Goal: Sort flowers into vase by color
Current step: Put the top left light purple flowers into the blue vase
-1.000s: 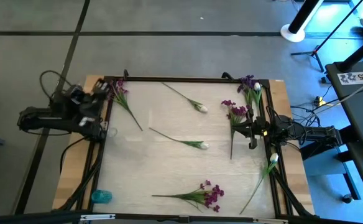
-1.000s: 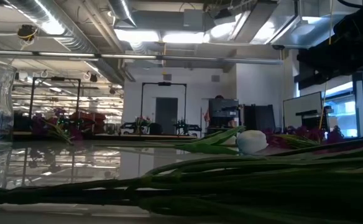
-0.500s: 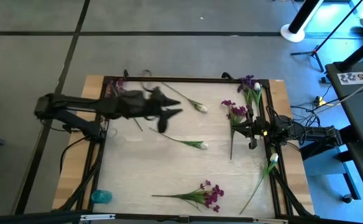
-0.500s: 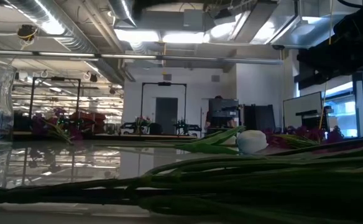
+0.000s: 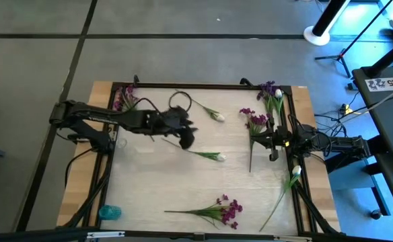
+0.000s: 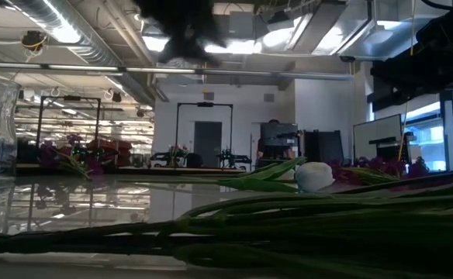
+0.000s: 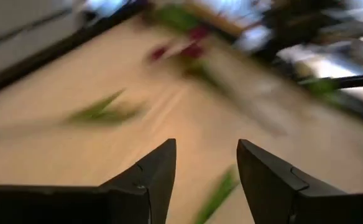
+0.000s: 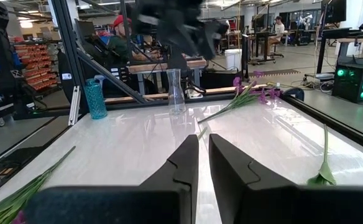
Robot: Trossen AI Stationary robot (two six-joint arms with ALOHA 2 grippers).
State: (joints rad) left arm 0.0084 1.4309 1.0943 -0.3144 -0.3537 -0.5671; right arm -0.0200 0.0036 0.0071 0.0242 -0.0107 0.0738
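High view: left gripper [image 5: 186, 138], fingers parted and empty, hovers beside a white tulip [image 5: 203, 154] at four o'clock, stem running ten-to-four; right gripper [image 5: 272, 142], nearly closed, waits.

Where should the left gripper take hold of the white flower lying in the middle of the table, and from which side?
Best on the thin green stem of the white flower, away from the bud, coming straight down from above. It lies flat and alone, so open fingers could straddle the stem crosswise. The left gripper hovers near its stem end, fingers open.
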